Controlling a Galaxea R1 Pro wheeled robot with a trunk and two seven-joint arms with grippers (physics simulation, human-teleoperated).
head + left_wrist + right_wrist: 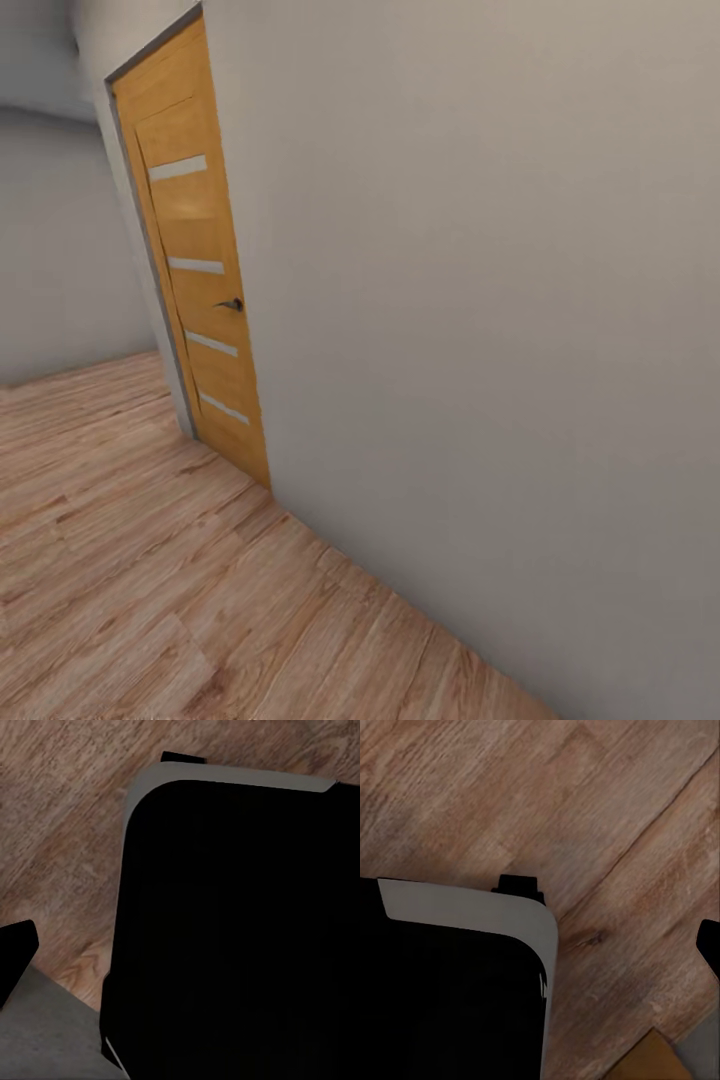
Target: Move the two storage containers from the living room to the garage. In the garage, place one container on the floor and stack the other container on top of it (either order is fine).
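From the head camera we're close against a plain pale wall (480, 300), with a wooden door (200, 280) set in it, shut, its small dark handle (232, 304) on the near edge. Light wood planks (120, 560) run along the wall's foot. This looks like a stretch of travel, and neither storage box is in sight, so where they are can't be told from here. To do this leg well, I'd say keep the base off that wall, swing out wide enough to face the door squarely, and hold both arms tucked while rolling

Over to the left wrist camera: a big black body with a pale rounded rim (225, 776), likely the robot's own base, sits over the planks (60, 832). A dark tip (15, 960) pokes in at the frame's edge, perhaps a finger of the left tool; how far it's open I can't tell

Right wrist camera now: same black mass and pale rim (472, 907) above the floor (607, 810), the arm seemingly hanging low, pointing down. The right tool's opening can't be judged either
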